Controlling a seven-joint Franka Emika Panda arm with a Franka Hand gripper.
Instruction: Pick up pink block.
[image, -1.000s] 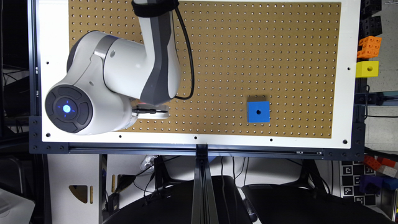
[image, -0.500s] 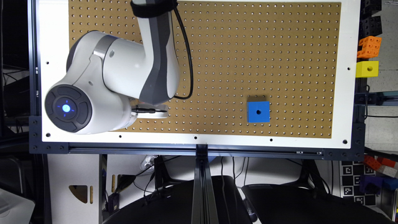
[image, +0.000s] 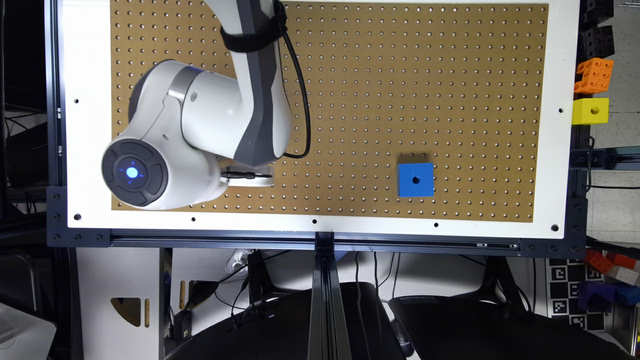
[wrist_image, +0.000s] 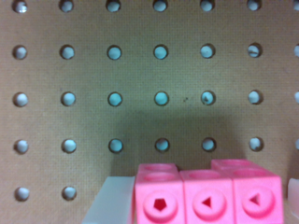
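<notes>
The pink block lies on the brown pegboard, a row of three joined cubes with round recesses facing the wrist camera. My gripper is low over the board with the block between its fingers. One whitish finger rests against one end of the block. The other finger stands just off the far end with a thin gap, so the gripper is open. In the exterior view the gripper shows as a white part under the arm near the board's front edge, at the exterior view's left.
A blue cube with one centre hole sits on the pegboard toward the exterior view's right. An orange holed block and a yellow cube sit off the board at the far right. A white border rims the board.
The arm's wrist has shifted toward the exterior view's right and looks smaller, so it has sunk toward the board. The blue cube has not moved.
</notes>
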